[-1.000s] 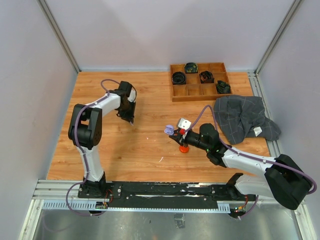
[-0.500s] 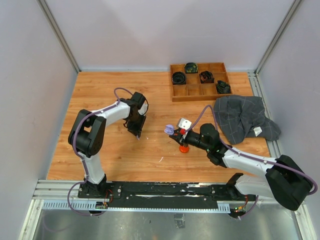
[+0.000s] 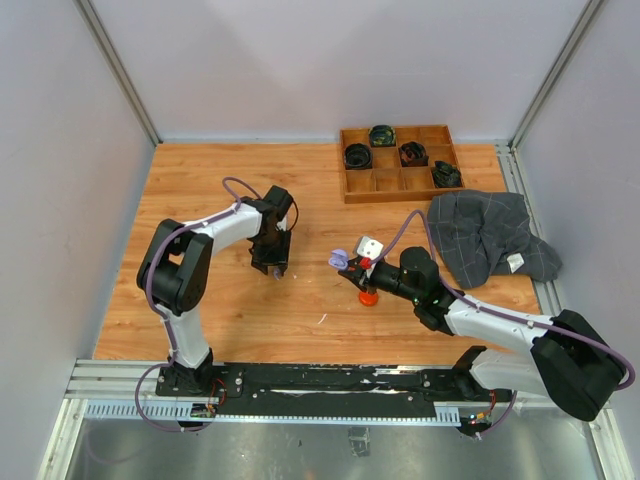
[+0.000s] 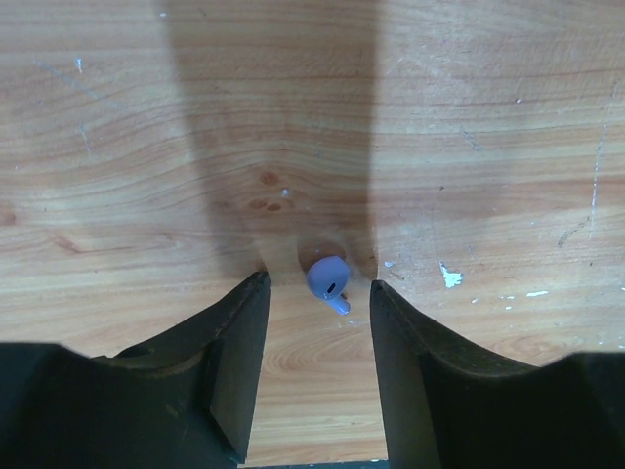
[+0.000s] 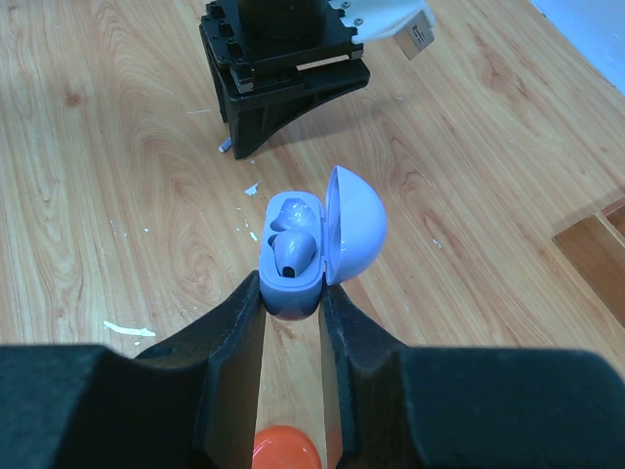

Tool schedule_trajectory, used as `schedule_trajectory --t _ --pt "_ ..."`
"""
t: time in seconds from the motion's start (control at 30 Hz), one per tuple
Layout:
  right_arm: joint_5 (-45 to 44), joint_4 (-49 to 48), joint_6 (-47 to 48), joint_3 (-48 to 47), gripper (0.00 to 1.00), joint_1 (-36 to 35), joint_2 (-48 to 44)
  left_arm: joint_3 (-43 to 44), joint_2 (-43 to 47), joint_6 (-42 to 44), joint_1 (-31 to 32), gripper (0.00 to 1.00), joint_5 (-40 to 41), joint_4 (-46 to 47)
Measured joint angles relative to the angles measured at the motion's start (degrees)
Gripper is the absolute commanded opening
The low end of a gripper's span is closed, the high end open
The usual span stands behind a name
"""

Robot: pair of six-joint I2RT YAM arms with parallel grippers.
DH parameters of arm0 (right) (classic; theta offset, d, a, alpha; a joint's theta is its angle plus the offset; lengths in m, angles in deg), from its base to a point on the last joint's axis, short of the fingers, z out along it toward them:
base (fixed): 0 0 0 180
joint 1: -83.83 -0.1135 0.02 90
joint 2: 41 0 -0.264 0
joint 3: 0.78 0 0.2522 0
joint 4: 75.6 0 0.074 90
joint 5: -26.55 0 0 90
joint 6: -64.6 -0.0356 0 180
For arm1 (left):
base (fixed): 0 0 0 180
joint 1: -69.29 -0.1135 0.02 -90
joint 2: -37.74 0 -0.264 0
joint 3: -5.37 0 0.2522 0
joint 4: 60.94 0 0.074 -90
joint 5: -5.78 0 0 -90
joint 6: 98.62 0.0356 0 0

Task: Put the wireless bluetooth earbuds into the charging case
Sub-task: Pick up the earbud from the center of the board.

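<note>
A pale lilac earbud (image 4: 328, 281) lies on the wooden table just past my left gripper (image 4: 314, 293), which is open, its fingertips on either side of the earbud without touching it. In the top view that gripper (image 3: 277, 268) is at mid-table and partly hides the earbud. My right gripper (image 5: 291, 293) is shut on a lilac charging case (image 5: 291, 283) with its lid (image 5: 354, 225) open. One lilac earbud (image 5: 293, 249) sits in the case, and the slot beside it looks empty. The case also shows in the top view (image 3: 340, 259).
An orange-red piece (image 3: 369, 297) lies under the right gripper and shows in the right wrist view (image 5: 286, 451). A wooden compartment tray (image 3: 395, 197) with several dark round cases stands at the back right. A grey checked cloth (image 3: 490, 235) lies right. White slivers (image 5: 127, 329) dot the table.
My left gripper has moved right and toward the near edge, ending over the lilac earbud. The right gripper and case have not moved.
</note>
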Motion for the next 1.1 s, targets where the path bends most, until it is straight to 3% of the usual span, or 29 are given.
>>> schedule_trajectory --t 0.8,1.1 --pt "0.00 0.00 -0.42 0.00 0.01 0.00 -0.02 2.86 -2.49 -4.31 3.93 0.30 5.79 -1.01" --pt "0.00 0.00 -0.46 0.00 0.01 0.00 -0.02 1.44 -1.18 -4.02 4.68 0.15 6.40 -0.90"
